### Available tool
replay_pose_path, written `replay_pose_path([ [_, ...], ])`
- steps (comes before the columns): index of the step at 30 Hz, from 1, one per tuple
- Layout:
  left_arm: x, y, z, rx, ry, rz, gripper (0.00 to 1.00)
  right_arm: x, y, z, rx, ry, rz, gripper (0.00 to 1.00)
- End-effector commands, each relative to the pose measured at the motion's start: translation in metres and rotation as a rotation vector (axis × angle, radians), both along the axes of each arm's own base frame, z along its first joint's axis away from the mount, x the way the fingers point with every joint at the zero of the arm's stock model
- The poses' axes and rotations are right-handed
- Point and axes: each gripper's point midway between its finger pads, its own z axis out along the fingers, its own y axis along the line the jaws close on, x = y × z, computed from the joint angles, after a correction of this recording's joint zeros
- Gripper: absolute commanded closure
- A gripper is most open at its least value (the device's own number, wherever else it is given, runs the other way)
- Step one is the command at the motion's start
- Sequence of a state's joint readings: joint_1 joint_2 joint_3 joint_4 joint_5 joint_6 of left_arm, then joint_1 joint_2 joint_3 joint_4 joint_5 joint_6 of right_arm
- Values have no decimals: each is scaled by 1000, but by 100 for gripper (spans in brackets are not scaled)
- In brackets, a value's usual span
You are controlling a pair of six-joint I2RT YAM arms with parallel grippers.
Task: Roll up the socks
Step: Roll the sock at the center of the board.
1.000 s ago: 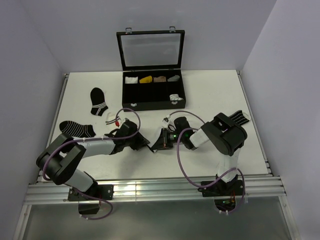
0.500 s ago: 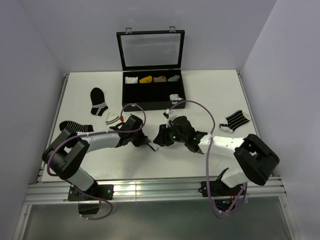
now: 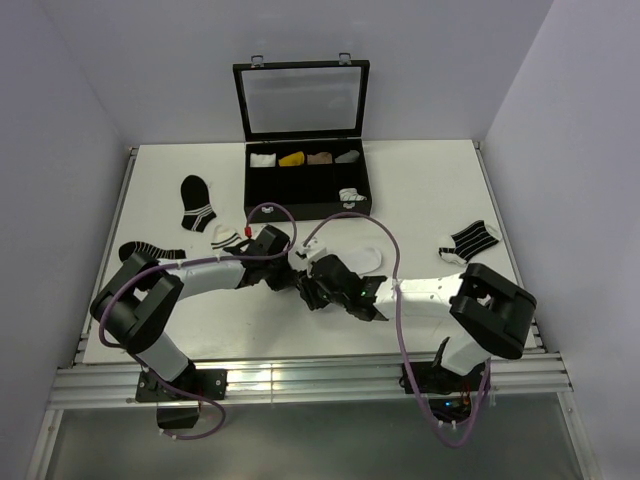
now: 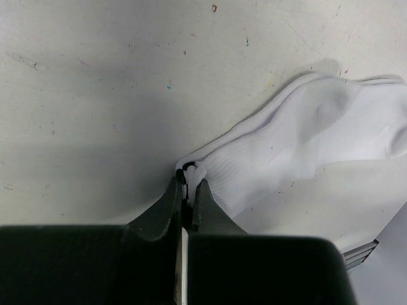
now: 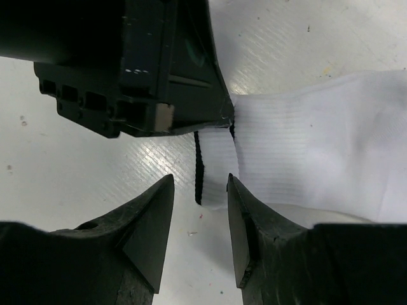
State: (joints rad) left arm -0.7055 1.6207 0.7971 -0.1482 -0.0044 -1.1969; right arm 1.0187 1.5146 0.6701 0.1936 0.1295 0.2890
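The plain white black-cuffed ankle sock point(image 5: 305, 140), mid surface point(image 3: 450, 190), is now pinched at the cuff by the left claw point(image 4: 189, 183). The right claw point(image 5: 200, 213) is just released, jaws parted. Rolling is judged not begun.

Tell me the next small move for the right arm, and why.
Probably close the right tool on the black-banded cuff. The left tool is shut on the edge of the white sock, while the right tool stands open with that cuff edge lying between its fingers, so closing would likely give both arms a hold for rolling.
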Motion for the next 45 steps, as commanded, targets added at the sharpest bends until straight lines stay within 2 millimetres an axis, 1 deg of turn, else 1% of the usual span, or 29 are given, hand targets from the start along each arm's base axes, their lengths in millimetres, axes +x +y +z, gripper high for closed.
replay_pose_path([
  [1,-6,10,-14,74,31,-11,100,13,11,16,-25,-89,-25,53],
  [2,-6,10,-14,74,33,-12,100,13,10,9,-49,-84,-25,53],
  [6,-6,9,-14,71,35,-15,100,10,16,6,-76,-85,-13,53],
  [8,-6,8,-13,66,36,-16,100,7,16,-3,-116,-76,-12,53],
  [9,-5,7,-13,59,36,-15,100,7,17,-3,-121,-76,-13,53],
  [12,-4,4,-11,52,33,-17,100,4,17,-14,-164,-52,-15,53],
  [13,-4,4,-11,52,35,-18,100,3,13,-20,-188,-39,-23,53],
  [18,-1,4,-9,45,32,-11,100,7,4,-26,-236,-38,-76,54],
  [19,-1,6,-9,46,32,-6,100,5,-3,-31,-268,-26,-80,54],
  [20,0,6,-10,45,31,-4,100,6,-5,-31,-279,-27,-87,54],
  [22,3,7,-8,39,27,8,100,5,-12,-41,-322,-16,-98,58],
  [24,2,5,-7,25,34,-1,100,2,-16,-48,-342,-1,-100,71],
  [26,3,4,-6,20,32,1,100,0,-15,-48,-327,6,-98,83],
  [27,4,3,-4,13,30,0,100,1,-14,-46,-315,7,-103,91],
  [29,3,2,-3,3,26,-3,100,1,-13,-47,-314,16,-102,99],
  [31,3,4,-1,4,24,3,98,0,-11,-49,-300,34,-95,100],
  [32,4,4,2,-2,13,6,96,-2,-11,-49,-294,41,-88,100],
  [34,5,9,3,-4,2,21,88,0,-11,-44,-260,52,-87,100],
  [35,5,10,9,-19,-11,29,84,-3,-7,-41,-230,75,-67,100],
  [36,7,11,12,-32,-21,40,75,-4,-4,-33,-187,90,-57,100],
  [37,6,14,16,-45,-30,51,70,-2,-10,-33,-162,114,-67,100],
  [38,7,16,18,-53,-35,62,58,-7,0,-24,-85,152,-22,100],
  [39,10,23,16,-40,-54,90,51,-7,1,-20,-42,181,-18,100],
  [40,12,25,23,-52,-74,106,45,1,-5,-19,3,201,-34,100],
  [41,14,27,25,-58,-85,120,35,-6,1,-13,61,247,10,100],
  [42,12,30,24,-58,-87,128,32,-2,2,-8,109,262,7,100],
  [43,14,33,30,-69,-105,145,27,2,-4,-10,137,289,-4,100],
  [44,14,34,31,-73,-112,152,25,-3,-1,-8,182,337,22,100],
  [45,13,37,34,-81,-124,159,24,-3,0,-6,222,352,36,100],
])
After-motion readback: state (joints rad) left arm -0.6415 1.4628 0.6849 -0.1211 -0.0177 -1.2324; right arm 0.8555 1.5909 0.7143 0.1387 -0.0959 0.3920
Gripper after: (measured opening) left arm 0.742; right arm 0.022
